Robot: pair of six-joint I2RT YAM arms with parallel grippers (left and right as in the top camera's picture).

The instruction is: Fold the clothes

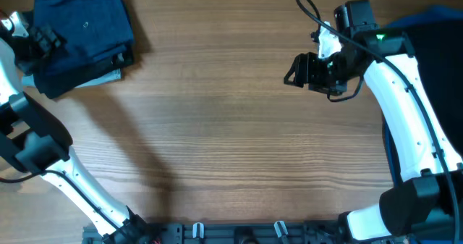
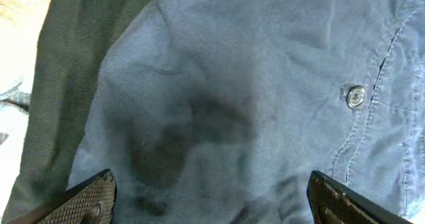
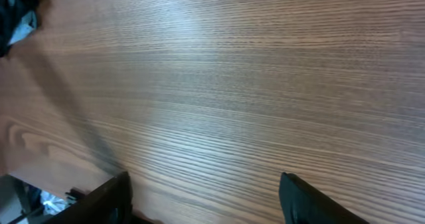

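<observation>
Overhead: navy shorts piled at table far-left corner. Left fingers spread wide over fabric near button, gripping nothing. Right fingers apart above table, well away from shorts.

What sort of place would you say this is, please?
Probably a robotics lab bench rather than a home: a wood-grain table, a left arm and a right arm mounted at its near edge, and a stack of folded navy clothes.
</observation>
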